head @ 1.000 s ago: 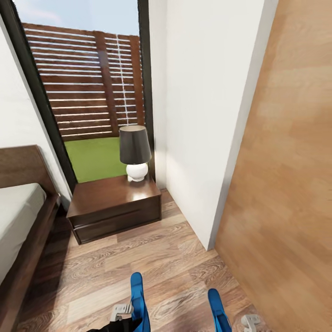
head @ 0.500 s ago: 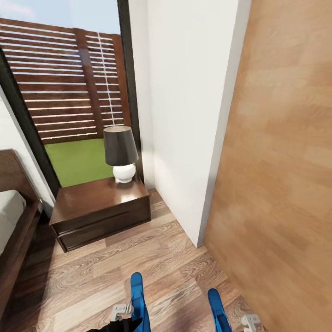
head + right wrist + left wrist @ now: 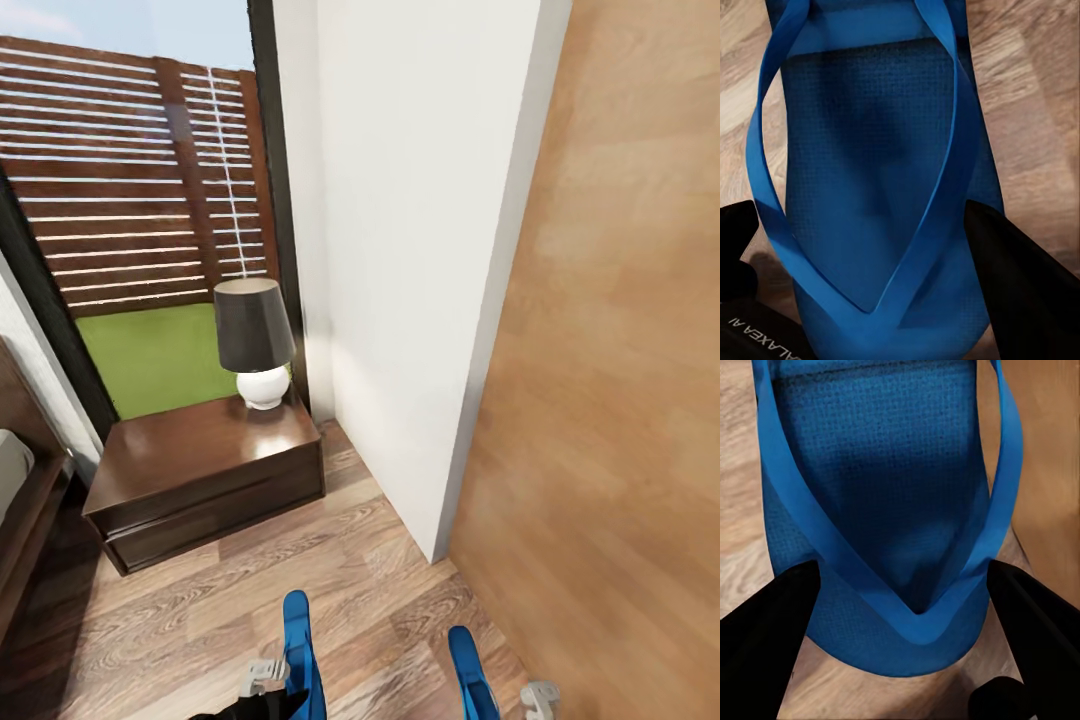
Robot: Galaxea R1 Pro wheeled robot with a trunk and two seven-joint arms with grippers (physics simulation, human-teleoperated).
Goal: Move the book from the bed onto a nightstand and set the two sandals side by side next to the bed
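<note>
You are carrying one sandal point(image 3: 881, 521) between the left gripper's point(image 3: 900, 607) fingers and, it seems, the other sandal point(image 3: 874, 187) in the right gripper point(image 3: 862, 262), so next turn left toward the bed point(image 3: 25, 500) and lay them down together.

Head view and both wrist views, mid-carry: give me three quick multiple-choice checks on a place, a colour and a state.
1. Where does the lamp stand?
A. on the floor
B. on the nightstand
C. on the bed

2. What colour is the lamp's shade?
A. dark grey
B. white
C. red

3. What is between the fingers of the left gripper?
A. a book
B. nothing
C. a blue sandal

Answers: 1 B, its round white base rests on the dark wooden top. 2 A, the shade is dark above the white base. 3 C, the left wrist view shows a finger at each side of the sandal's strap end.
</note>
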